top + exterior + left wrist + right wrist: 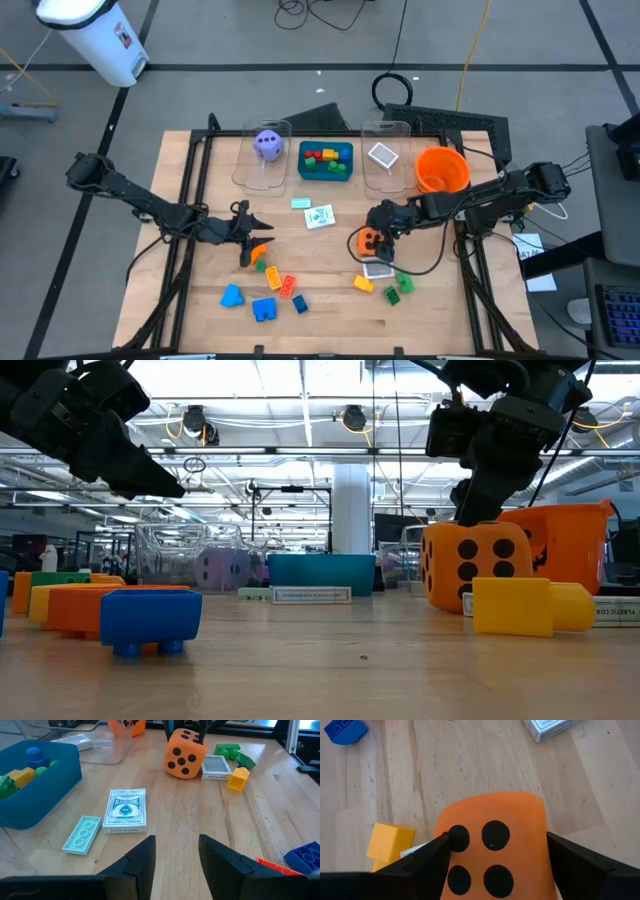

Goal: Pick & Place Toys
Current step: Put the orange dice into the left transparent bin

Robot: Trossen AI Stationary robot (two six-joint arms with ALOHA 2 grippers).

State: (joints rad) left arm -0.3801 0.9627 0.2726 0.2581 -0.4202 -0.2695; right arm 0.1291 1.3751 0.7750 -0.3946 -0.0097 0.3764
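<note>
Fingers (pixel 427 857) of right gripper (pixel 495 860) flank orange die (pixel 492 840), contact unclear; die's base hidden.

Orange dotted die (pixel 370 240) amid scattered bricks (pixel 263 308)

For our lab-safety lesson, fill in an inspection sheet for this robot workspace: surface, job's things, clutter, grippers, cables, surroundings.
Surface: wooden table, bare near the front edge.
Job's things: orange die between the right fingers; purple die in a clear bin; bricks in the teal tray; blue bricks and others loose at front; card boxes mid-table.
Clutter: orange bowl at the back right.
Grippers: right gripper astride the orange die, still, grip not confirmed; left gripper open, empty, above the table.
Cables: coil and leads on the floor behind.
Surroundings: white bin on the floor; no people seen.
</note>
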